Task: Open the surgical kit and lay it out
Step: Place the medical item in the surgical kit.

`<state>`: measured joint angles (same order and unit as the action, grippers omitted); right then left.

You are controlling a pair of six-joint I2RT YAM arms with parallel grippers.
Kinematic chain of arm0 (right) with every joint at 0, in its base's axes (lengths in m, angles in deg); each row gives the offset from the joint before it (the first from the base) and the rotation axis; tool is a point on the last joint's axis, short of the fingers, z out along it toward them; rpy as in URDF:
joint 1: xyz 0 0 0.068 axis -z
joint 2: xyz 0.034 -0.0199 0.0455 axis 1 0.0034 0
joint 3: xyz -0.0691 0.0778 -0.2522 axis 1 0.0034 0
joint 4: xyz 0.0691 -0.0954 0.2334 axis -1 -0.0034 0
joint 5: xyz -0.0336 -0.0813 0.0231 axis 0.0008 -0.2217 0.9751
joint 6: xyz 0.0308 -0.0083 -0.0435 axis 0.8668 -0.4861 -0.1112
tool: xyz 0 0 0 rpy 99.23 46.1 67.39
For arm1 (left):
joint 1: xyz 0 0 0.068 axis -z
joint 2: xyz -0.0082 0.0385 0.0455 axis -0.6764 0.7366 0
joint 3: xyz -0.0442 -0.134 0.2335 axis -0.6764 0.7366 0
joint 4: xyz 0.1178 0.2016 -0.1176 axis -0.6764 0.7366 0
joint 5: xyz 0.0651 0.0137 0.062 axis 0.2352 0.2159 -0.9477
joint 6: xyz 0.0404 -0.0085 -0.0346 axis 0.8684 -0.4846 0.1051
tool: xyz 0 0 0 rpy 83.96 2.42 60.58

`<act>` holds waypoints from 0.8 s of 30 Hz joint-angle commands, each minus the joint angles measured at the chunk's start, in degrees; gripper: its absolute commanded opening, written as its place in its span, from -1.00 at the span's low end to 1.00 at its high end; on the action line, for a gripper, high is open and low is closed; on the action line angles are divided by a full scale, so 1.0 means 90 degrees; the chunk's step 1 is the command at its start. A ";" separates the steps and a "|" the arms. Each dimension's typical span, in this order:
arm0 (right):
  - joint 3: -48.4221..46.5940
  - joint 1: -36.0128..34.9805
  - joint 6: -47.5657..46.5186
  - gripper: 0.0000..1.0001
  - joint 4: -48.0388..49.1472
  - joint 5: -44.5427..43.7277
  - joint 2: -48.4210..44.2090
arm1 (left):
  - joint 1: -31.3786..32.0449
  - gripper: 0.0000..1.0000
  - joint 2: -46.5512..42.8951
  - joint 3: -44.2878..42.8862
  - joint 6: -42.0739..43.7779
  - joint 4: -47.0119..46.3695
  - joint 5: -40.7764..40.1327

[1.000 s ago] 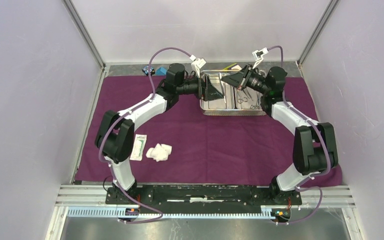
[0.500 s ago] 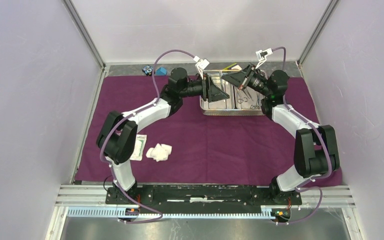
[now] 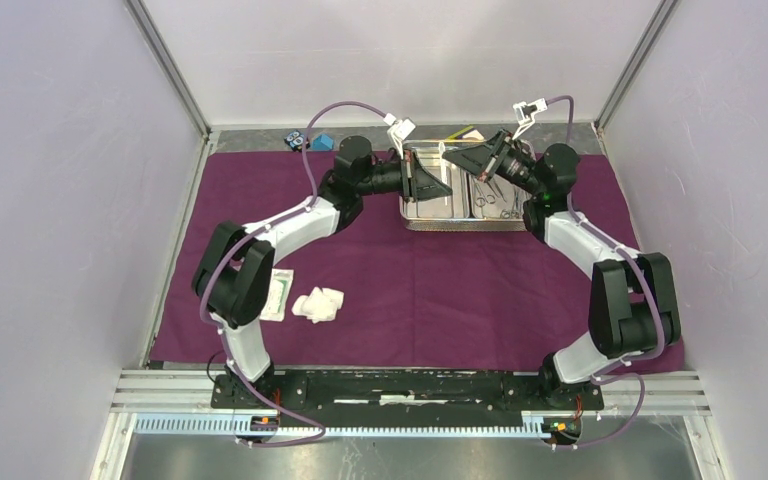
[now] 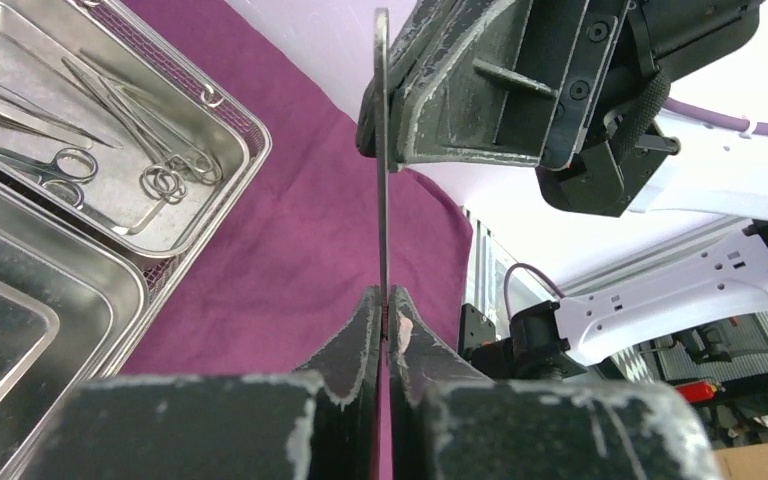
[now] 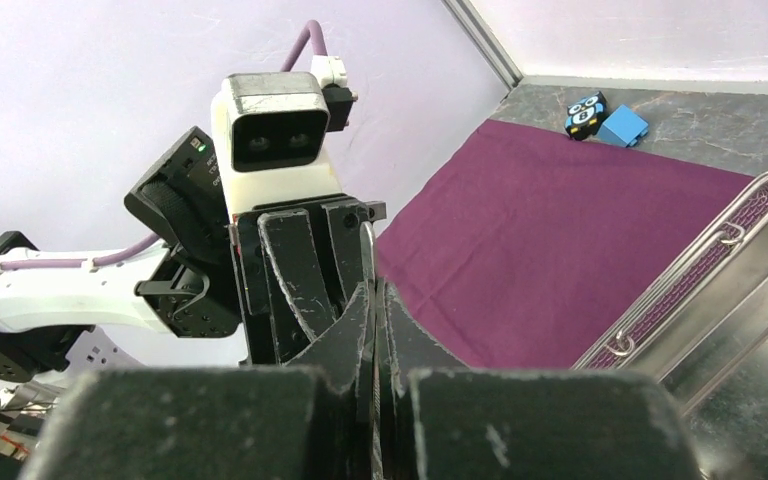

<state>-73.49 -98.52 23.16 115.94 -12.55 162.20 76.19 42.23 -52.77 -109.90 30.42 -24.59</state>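
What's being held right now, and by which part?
One thin steel strip, seen edge-on, held by both: left gripper pinches one end, right gripper the opposite end. Which instrument it is cannot be told.

Looks like a robotics lab test cell: plain pale walls on three sides, bare metal corner posts, a slotted metal rail along the near edge, two robot arms bolted down, loose purple cables, a grey tabletop under a purple cloth.
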 commanded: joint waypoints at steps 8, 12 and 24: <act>-0.0121 0.0489 -0.1380 -0.28 -0.0036 0.0778 -0.0419 | 0.0033 -0.95 -0.0664 -0.0843 0.3954 0.4331 0.0551; -0.0150 0.0538 -0.1913 0.39 -0.0008 0.1941 -0.0354 | 0.0036 -0.95 -0.0859 -0.1446 0.6707 0.7140 0.0452; 0.0357 0.0211 0.2769 0.45 0.6275 0.3256 0.0777 | 0.0082 -0.95 -0.0951 -0.2104 0.8463 0.9450 -0.0201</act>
<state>-69.20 -95.26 26.94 141.31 12.28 164.25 76.47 36.16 -69.73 -41.14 109.39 -25.27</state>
